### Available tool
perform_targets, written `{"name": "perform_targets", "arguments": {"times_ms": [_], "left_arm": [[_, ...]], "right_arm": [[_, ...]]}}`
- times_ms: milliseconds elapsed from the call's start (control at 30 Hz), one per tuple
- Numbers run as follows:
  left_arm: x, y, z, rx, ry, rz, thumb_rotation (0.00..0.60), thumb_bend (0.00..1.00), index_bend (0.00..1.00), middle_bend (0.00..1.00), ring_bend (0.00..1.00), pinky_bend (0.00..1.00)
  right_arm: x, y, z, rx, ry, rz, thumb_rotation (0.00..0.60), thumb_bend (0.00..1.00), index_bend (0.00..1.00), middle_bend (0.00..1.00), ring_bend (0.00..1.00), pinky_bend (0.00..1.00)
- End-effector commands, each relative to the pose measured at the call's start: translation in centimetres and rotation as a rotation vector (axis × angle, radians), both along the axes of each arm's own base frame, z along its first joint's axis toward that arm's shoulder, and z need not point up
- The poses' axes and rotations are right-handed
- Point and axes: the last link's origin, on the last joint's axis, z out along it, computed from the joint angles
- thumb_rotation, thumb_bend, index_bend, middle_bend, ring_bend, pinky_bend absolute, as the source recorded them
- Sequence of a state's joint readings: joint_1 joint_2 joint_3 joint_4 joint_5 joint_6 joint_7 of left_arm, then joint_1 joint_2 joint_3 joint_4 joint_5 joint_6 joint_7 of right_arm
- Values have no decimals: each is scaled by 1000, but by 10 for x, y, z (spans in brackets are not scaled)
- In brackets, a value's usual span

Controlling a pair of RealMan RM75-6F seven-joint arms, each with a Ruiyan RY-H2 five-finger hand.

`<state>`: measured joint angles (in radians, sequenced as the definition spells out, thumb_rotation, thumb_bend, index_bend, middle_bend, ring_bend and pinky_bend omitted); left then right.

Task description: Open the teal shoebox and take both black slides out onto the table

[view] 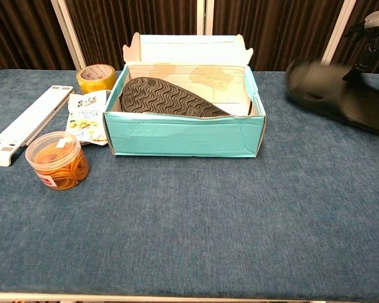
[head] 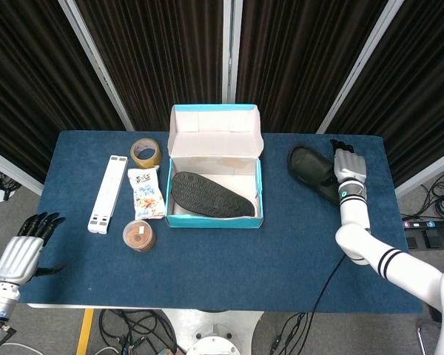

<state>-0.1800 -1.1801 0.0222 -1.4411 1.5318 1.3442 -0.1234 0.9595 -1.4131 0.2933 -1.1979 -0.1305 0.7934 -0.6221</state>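
The shoebox (head: 215, 185) stands open near the middle of the table (head: 229, 259), its lid (head: 214, 132) folded up and back toward the curtains. One slide (head: 209, 195) lies inside it sole-up, slanted from the back left corner toward the front right, its wavy tread plain in the chest view (view: 167, 98). The other slide (head: 313, 171) is out of the box, to the right of it and well apart, low over or on the blue cloth (the chest view blurs it (view: 341, 95), so contact with the table cannot be settled). The right hand (head: 349, 166) is at the slide's right end, its fingers curled over the slide's far edge and gripping it; only a sliver of that hand shows at the top right corner of the chest view (view: 374, 25). The left hand (head: 24, 248) hangs off the table's front left corner, holding nothing, its dark fingers (head: 43, 222) stretched out and slightly apart. Left of the box lie a tape roll (head: 146, 153) at the back, a snack packet (head: 146, 193) just beside the box wall, a tub (head: 139, 235) of rubber bands in front of the packet, and a long white strip (head: 108, 193) farther left.
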Motion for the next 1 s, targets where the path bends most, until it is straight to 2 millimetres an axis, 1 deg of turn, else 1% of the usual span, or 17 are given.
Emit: {"name": "perform_targets", "arguments": {"times_ms": [33,200,300,400,500,533,633,733,833,1000], "left_arm": [[0,0,0,0,0,-1,600,119,110,61,0,64],[1,0,1,3,-2,-3,600,118,110,60,0,64],[1,0,1,5,-2,-4,600,118,110,61,0,64],[1,0,2,6,-6,-3,600,119,110,60,0,64],[2,1,1,7,-6,-6,600,119,110,60,0,64],[2,1,1,8,-8,-7,600,119,110,60,0,64],[2,0,1,10,-9,-9,600,119,110,60,0,64],[2,-1,1,12,-9,-7,600,119,110,61,0,64],[1,-1,2,13,-9,-4,600,119,110,60,0,64],[0,-2,3,19,-17,1,600,119,110,61,0,64]], "right_arm": [[2,0,1,9,3,0,600,41,0,14,0,199],[10,1,3,-7,-21,22,600,40,0,11,0,191],[25,3,8,-18,-41,70,600,41,0,11,0,191],[49,10,12,-8,-52,138,600,40,0,11,0,191],[80,20,13,13,-60,226,600,39,0,15,0,191],[94,26,11,27,-67,264,600,39,0,19,0,191],[125,39,0,70,-77,362,600,39,0,51,13,204],[149,52,-17,120,-88,443,600,39,0,116,64,264],[167,60,-36,172,-89,490,600,39,7,140,77,281],[188,65,-70,235,-76,511,600,38,13,154,90,298]]}}
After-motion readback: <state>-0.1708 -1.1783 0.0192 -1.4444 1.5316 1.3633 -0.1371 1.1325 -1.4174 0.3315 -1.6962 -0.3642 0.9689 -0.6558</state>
